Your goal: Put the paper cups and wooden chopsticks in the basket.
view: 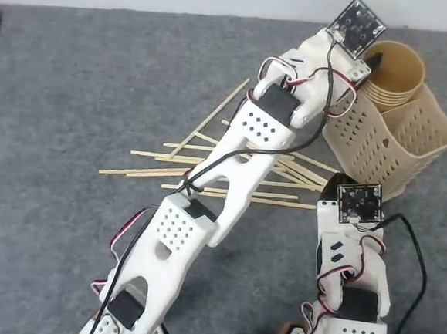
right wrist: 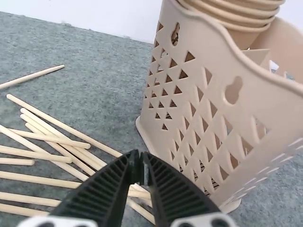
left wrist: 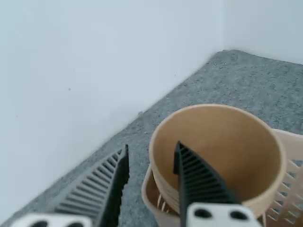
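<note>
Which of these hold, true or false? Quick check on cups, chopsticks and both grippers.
1. The paper cups sit stacked in the basket. True.
2. The chopsticks are in the basket. False: they lie on the carpet beside it.
3. The left gripper is open at the cups' rim. True.
4. The right gripper holds a chopstick. False: it is shut, with nothing between its fingers.
</note>
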